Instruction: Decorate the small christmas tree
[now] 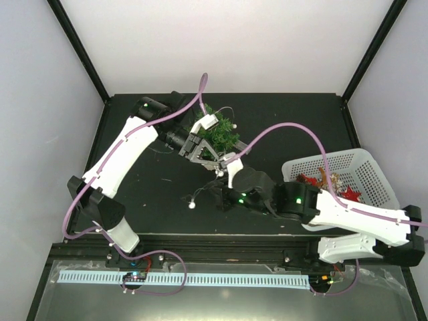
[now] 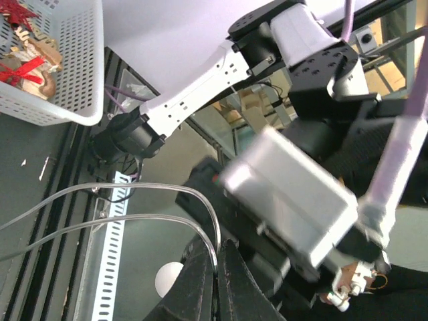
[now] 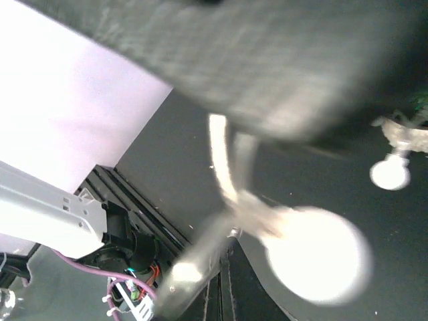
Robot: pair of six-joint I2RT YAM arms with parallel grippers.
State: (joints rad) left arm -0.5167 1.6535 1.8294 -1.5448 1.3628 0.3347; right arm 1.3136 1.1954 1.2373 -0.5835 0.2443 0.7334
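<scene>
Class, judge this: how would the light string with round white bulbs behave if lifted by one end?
The light string is probably floppy: its thin clear wires curve loosely. The round white bulbs look small and light, so they would likely dangle and swing. Being round, they may roll.

Black table point(image 1: 294, 114), small christmas tree point(image 1: 224, 134), white basket point(image 1: 371, 175), light string point(image 1: 192, 204)

Left arm point(image 1: 127, 150), right arm point(image 1: 334, 210) crowd small christmas tree point(image 1: 224, 130) front; basket point(image 1: 371, 164) blocks right; bare tabletop point(image 1: 294, 114) beyond.
</scene>
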